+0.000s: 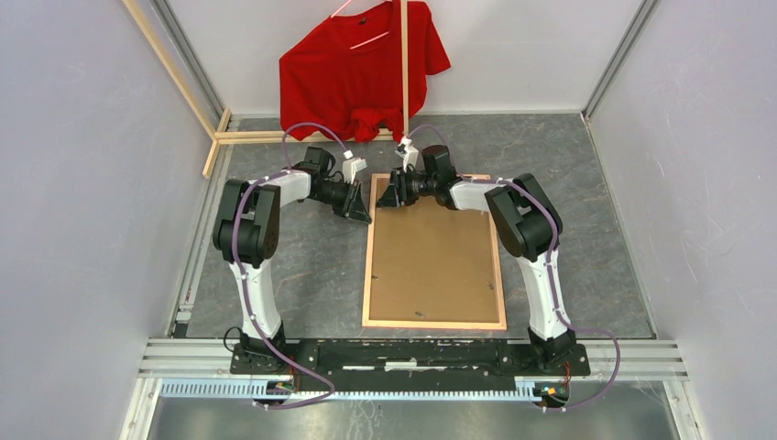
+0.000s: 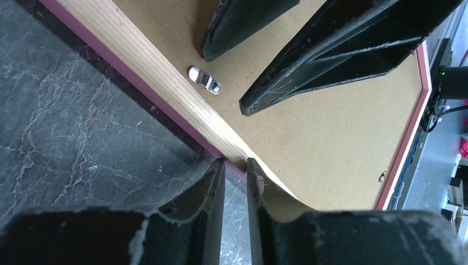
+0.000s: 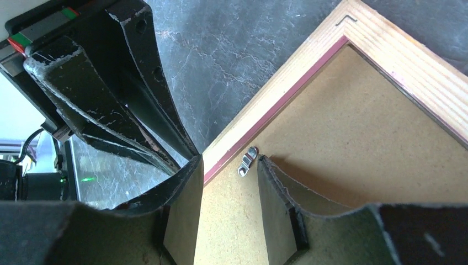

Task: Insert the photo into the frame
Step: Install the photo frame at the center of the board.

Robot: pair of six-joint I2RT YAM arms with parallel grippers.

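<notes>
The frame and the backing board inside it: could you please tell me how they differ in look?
The frame is a thin pale-wood rim with a pink edge; the backing board is plain brown. The frame encloses; the backing board fills it, so it is smaller. Both are rectangular and lie flat.

Lit brightly and evenly from overhead in the top view, with only faint soft shadows on the bench [image 1: 302, 266] beneath the arms, sharp throughout. Warmer and harsher in both wrist views: blurred on the left hand [image 2: 235, 165] at 6 o'clock, glinting on a metal clip [image 2: 204, 80], blown out white at 9 o'clock in the right wrist view
</notes>
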